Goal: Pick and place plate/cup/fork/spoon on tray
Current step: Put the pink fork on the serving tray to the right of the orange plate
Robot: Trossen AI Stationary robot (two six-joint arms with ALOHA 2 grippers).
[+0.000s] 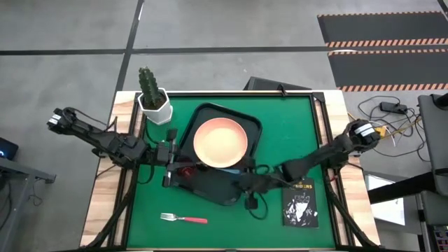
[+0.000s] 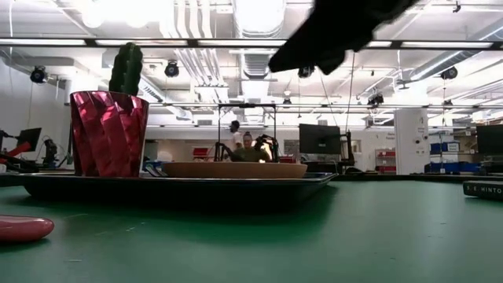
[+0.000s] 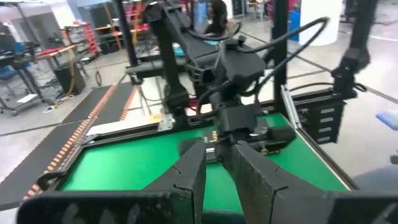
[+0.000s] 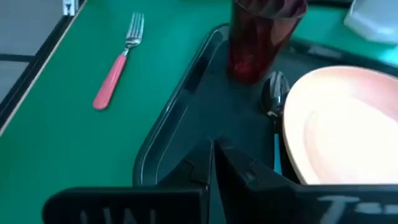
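Observation:
The dark tray [image 1: 210, 185] lies mid-table. The peach-pink plate [image 1: 220, 142] rests flat on it. The dark red cup [image 4: 258, 40] stands upright on the tray's left part, seen also in the high view [image 1: 187, 170]. The spoon [image 4: 274, 118] lies on the tray beside the plate, bowl toward the cup. The pink-handled fork [image 1: 183, 218] lies on the green table near the front edge. My left gripper [image 3: 216, 163] is a little open and empty, just left of the cup. My right gripper [image 4: 211, 158] is shut and empty above the tray's near right part.
A cactus in a white pot [image 1: 154, 101] stands at the far left corner. A black book [image 1: 301, 203] lies at the near right. Bare green table lies around the fork and right of the tray.

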